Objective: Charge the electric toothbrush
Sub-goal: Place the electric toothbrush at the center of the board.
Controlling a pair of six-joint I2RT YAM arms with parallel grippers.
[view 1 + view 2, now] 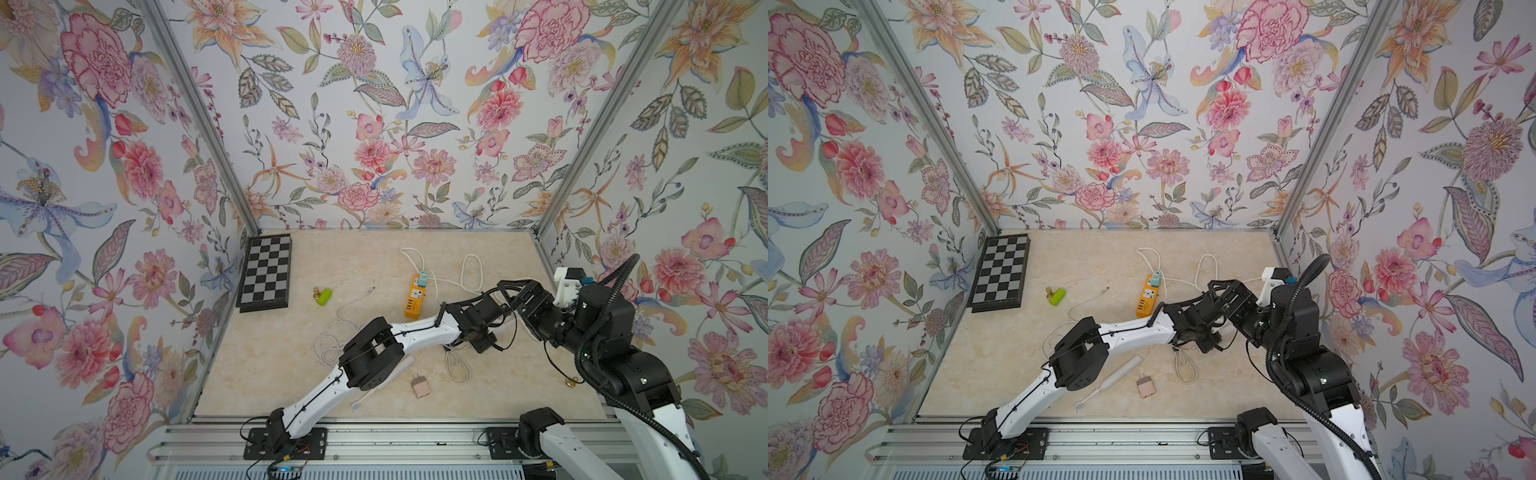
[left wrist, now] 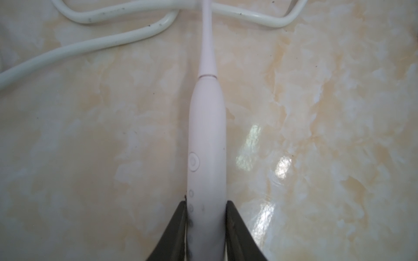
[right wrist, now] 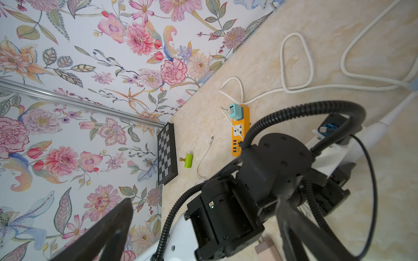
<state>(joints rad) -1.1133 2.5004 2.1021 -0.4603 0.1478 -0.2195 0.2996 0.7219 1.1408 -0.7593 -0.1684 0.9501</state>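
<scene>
Because floral-papered walls (image 1: 374, 124) close off the marble-patterned table (image 1: 270, 374) on its left, far and right sides and an aluminium rail (image 1: 395, 440) carrying both arm bases runs along the front, free room is limited: the widest bare stretch lies front-left, between the folded chessboard (image 1: 266, 272) in the far-left corner and the left arm (image 1: 415, 332), while a white power cord (image 2: 90, 19) loops across the far right and a coiled charging cable (image 1: 328, 347) sits mid-table. The two arms crowd together right of centre, just in front of the orange power strip (image 1: 414, 297), whose far socket carries a teal plug adapter (image 1: 423, 277). The right gripper (image 1: 505, 293) hangs above the left arm's wrist with its jaws spread wide and nothing between them. The left gripper (image 2: 206, 203) is low over the table there, its black fingers (image 2: 176, 237) set narrowly on either side of the electric toothbrush (image 2: 207, 135) at the bottom end of the handle; they hug it closely, but whether they press it or merely flank it cannot be told. The toothbrush is pale pinkish white, lies lengthwise along the gripper's line with its round power button (image 2: 194, 161) and small indicator marks facing up, and its slim neck crosses the white cord; the bristle head is out of the left wrist view. A second toothbrush (image 1: 1119, 376) lies near the front edge beside a pink plug adapter (image 1: 1145, 388).
</scene>
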